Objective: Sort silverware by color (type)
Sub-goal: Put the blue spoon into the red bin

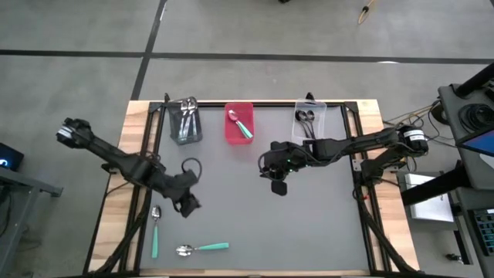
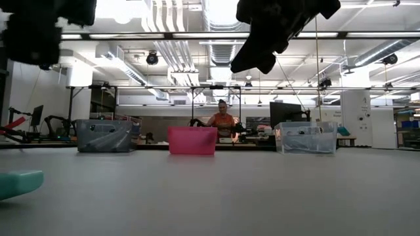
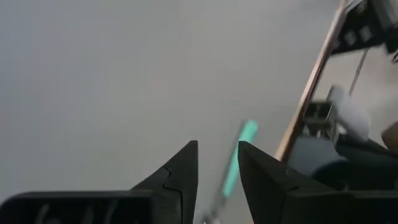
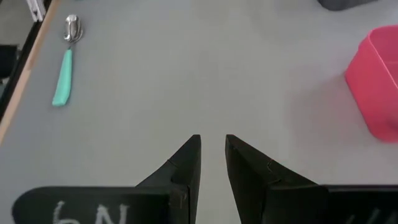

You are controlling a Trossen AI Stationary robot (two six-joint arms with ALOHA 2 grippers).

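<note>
Table (image 1: pixel 255 216) top matt grey, smooth; edges bare light wood. Teal-handled spoons (image 1: pixel 202 248) have shiny metal bowls and matt plastic-looking handles. Red bin (image 1: pixel 238 133) opaque plastic, slight sheen; clear bin (image 1: pixel 318 116) see-through plastic; grey bin (image 1: pixel 185 131) tinted translucent plastic. Right tool (image 4: pixel 212 158) fingers (image 4: pixel 186 163) matt black.

Very little writing shows. On the right gripper (image 4: pixel 212 155), white marks on its dark body look like a partly cut-off capital "N" with a stroke beside it. Faint white marks on the left gripper (image 3: pixel 217 162) cannot be read.
</note>
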